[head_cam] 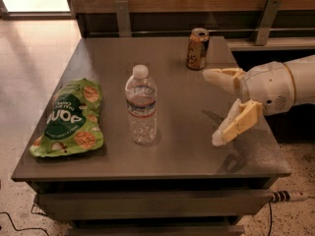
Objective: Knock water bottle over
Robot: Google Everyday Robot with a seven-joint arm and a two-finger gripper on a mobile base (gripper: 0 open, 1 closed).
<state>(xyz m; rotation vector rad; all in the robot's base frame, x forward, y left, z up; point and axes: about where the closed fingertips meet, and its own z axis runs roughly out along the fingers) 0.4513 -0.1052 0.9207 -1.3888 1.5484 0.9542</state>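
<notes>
Water bottle (141,107) ctr of table (182,149) — chip bag (69,119) L, can (198,48) behind-R, gripper (211,107) R.

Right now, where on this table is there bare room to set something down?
Bare: between water bottle and open end effector at the right; back-left corner, behind the chip bag. Tighter between can and end effector.
</notes>
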